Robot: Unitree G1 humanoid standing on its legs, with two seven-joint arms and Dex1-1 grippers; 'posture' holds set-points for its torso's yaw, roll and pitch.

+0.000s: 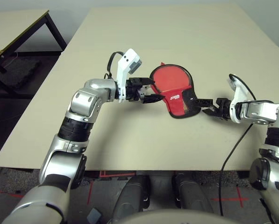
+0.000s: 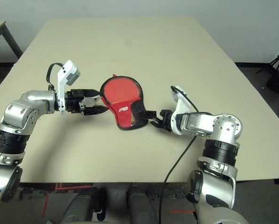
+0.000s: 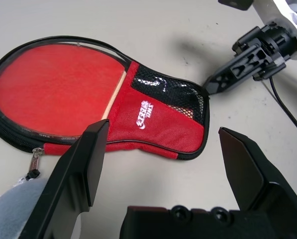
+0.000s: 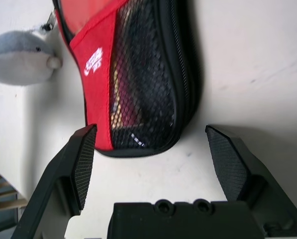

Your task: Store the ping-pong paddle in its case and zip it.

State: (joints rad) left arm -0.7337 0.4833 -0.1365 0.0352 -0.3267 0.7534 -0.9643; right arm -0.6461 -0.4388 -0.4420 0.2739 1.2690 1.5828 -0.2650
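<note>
pale tabletop [image 1: 130, 144], one; broad, bare room around the goods. red case [image 1: 178, 105], one, flat near the middle, the paddle [image 3: 58, 89] inside (zip apparently done up, or nearly). left gripper [image 1: 153, 89], spread, by the case's left side; right gripper [image 2: 151, 117], spread, at its handle end: probably placed to steady it or finish the zip. table's near edge well apart, ample space for drawing back.

Case [image 1: 185, 99] flat on table [image 1: 130, 149], paddle [image 1: 171, 78] inside it. Left gripper [image 1: 153, 90] just left of case, right gripper [image 2: 151, 117] at case's right side, near end. Zipper pull [image 3: 35, 162] at case edge, plush toy [image 4: 23, 57] beside it. Second table [image 1: 13, 23] far left.
</note>
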